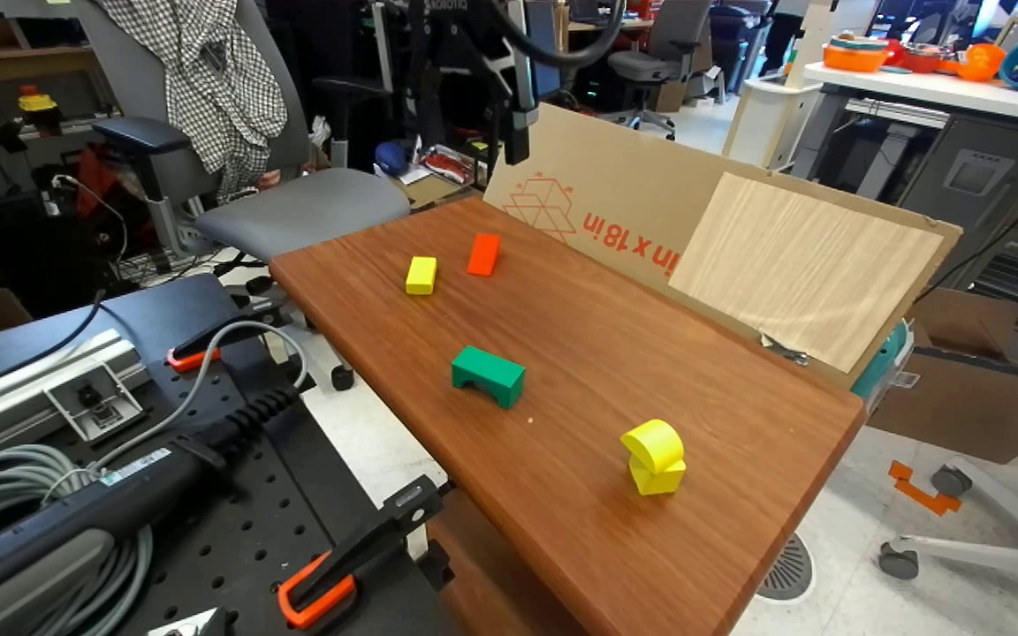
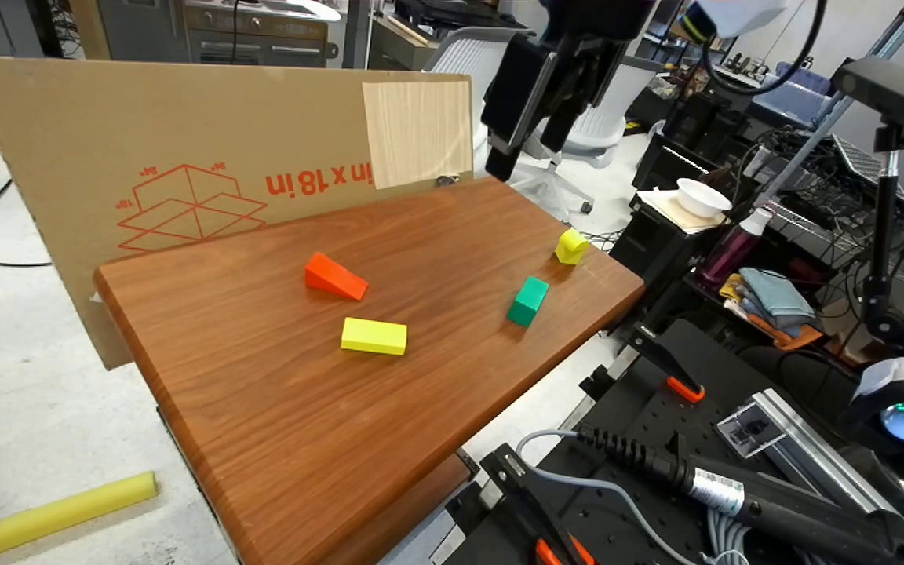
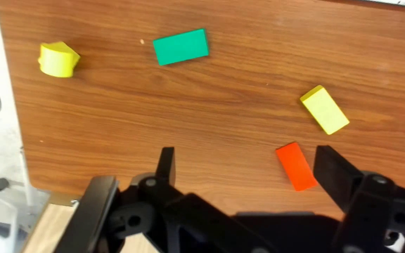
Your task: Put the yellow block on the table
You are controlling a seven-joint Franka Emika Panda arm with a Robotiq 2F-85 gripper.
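The yellow block (image 1: 421, 276) is small, plain and oblong. It lies flat on the reddish-brown wooden table (image 1: 580, 353) in both exterior views (image 2: 373, 336), close to the orange-red block. It also shows in the wrist view (image 3: 325, 110), at the right. My gripper (image 3: 244, 149) is open, with nothing between its fingers. It hangs well above the table, as both exterior views show (image 1: 509, 137) (image 2: 530, 149). In the wrist view the yellow block is beyond the right fingertip, apart from it.
The orange-red block (image 3: 296, 166) lies beside the yellow block. A green arch block (image 1: 489, 375) lies mid-table. A chunkier yellow shape with a rounded top (image 1: 655, 455) stands near an end. A cardboard sheet (image 2: 185, 141) stands along one long edge. A black bench (image 1: 235, 530) with clamps adjoins the opposite edge.
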